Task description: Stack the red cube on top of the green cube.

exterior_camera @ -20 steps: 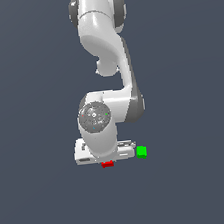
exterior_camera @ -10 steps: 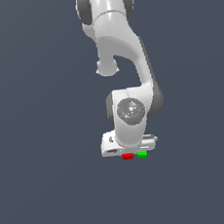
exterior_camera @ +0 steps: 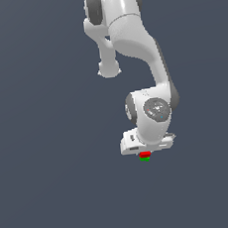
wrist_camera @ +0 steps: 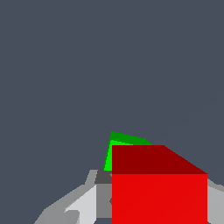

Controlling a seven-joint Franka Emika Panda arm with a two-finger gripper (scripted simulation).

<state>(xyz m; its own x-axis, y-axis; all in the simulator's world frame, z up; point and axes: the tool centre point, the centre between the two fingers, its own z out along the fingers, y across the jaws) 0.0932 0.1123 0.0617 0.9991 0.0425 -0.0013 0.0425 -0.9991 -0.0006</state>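
In the exterior view the red cube (exterior_camera: 144, 154) sits just under the white hand, with the green cube (exterior_camera: 144, 159) showing as a thin green strip directly beneath it. My gripper (exterior_camera: 144, 153) is shut on the red cube; its fingers are mostly hidden by the hand. In the wrist view the red cube (wrist_camera: 158, 187) fills the near part between the grey fingers (wrist_camera: 83, 201), and the green cube (wrist_camera: 119, 144) peeks out behind and below it. Whether the two cubes touch cannot be told.
The white arm (exterior_camera: 140, 63) rises above the hand. The floor around is a plain dark grey surface (exterior_camera: 53, 182).
The arm has swung toward the exterior view's right, carrying the red cube from beside the green cube to directly over it.
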